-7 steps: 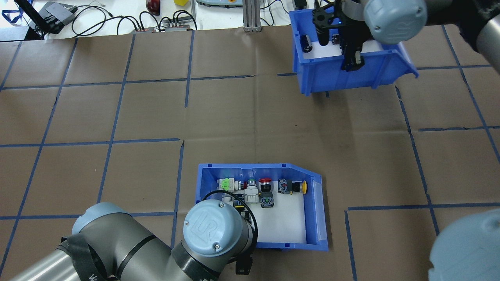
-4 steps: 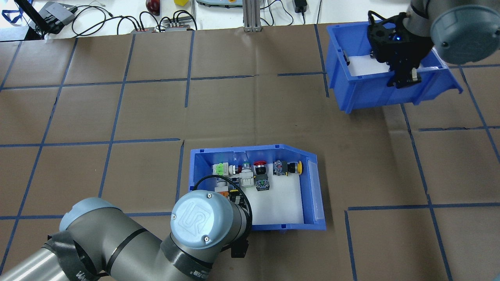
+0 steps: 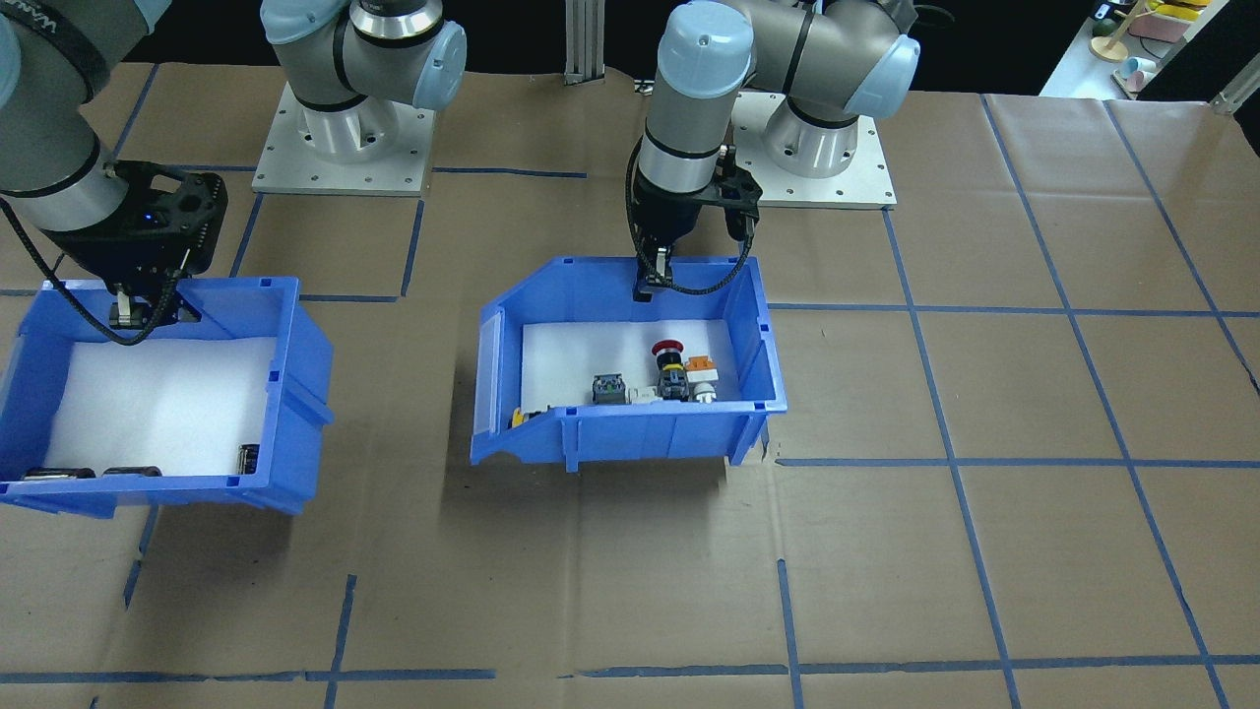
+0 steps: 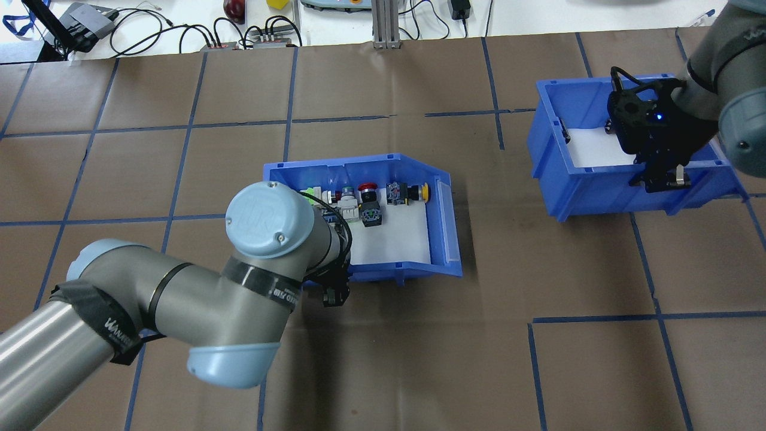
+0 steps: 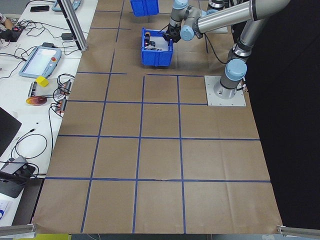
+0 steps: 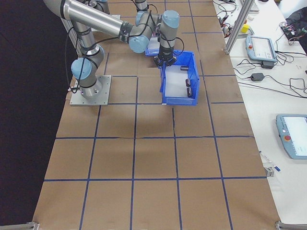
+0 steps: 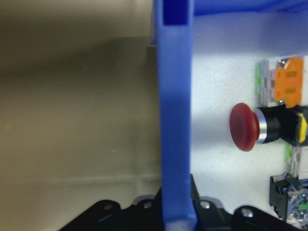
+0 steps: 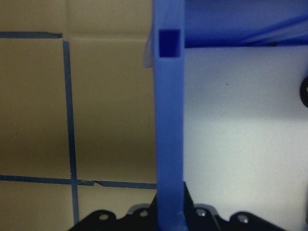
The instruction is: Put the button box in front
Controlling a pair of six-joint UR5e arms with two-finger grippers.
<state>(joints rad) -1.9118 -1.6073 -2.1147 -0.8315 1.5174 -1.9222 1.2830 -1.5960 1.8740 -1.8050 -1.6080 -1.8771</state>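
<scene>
Toward nine o'clock of the overhead view, the left arm reaches in from the lower edge, and its left gripper [image 4: 335,293] has its fingers clamped over the near wall of the button box [image 4: 446,227]; the left wrist view shows that blue wall running straight down into the black finger mount, with the red mushroom button [image 7: 244,126] lying on the white liner just inside. The box sits around the middle of the desk [image 4: 179,167], its buttons lined along the far wall, and its shadow in the front-facing view suggests it may be slightly off the paper, though I cannot be sure. Over at two o'clock, the right gripper [image 4: 661,179] is likewise closed on the near wall of the second blue bin [image 4: 547,149], which holds only a few small black parts [image 3: 246,459] and appears tilted and carried toward the side. My reading is that the transport step is in hand: the button box is being carried to the front spot while the other bin is cleared away. The next move likely calls for lowering the button box level until its base rests flat on the desk, then opening the fingers and lifting straight up so the wall is not dragged.
</scene>
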